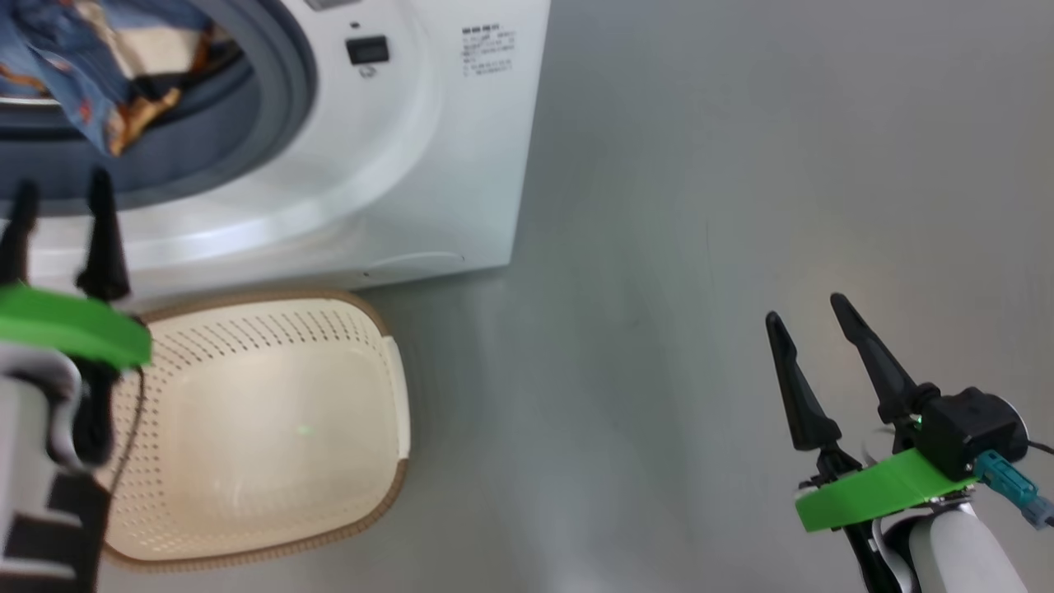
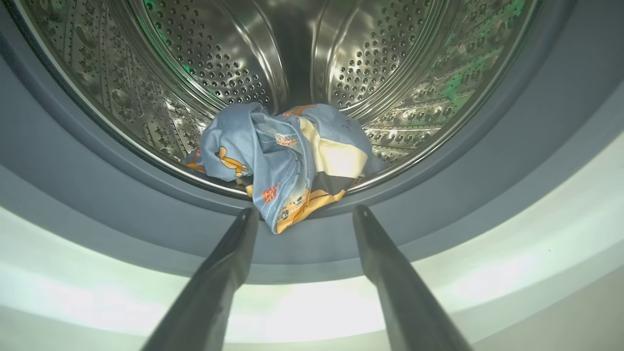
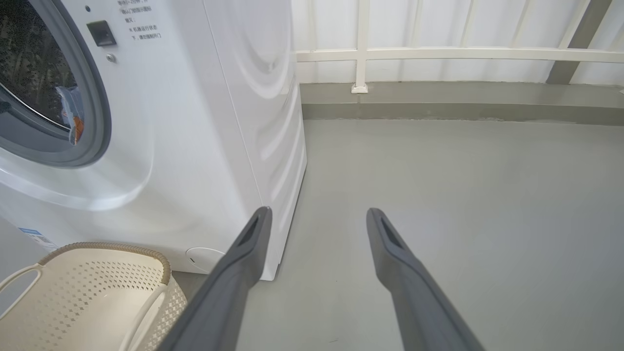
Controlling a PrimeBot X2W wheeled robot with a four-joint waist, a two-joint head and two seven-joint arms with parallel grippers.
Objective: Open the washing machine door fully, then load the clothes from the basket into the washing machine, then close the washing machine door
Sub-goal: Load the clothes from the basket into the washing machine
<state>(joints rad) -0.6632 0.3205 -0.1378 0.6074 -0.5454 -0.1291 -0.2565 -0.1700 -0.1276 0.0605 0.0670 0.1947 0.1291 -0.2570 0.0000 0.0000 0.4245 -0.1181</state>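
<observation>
Within the washing machine (image 1: 395, 165) lie the clothes (image 2: 282, 156), bunched together.

Grey floor (image 3: 438, 195); white railing (image 3: 438, 53) behind.

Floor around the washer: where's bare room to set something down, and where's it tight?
Free: grey floor between the washer and the right hand, back to the railing. The basket is empty too. Crowded: washer front, with basket at its base, left hand above it, clothes spilling over the drum lip.
</observation>
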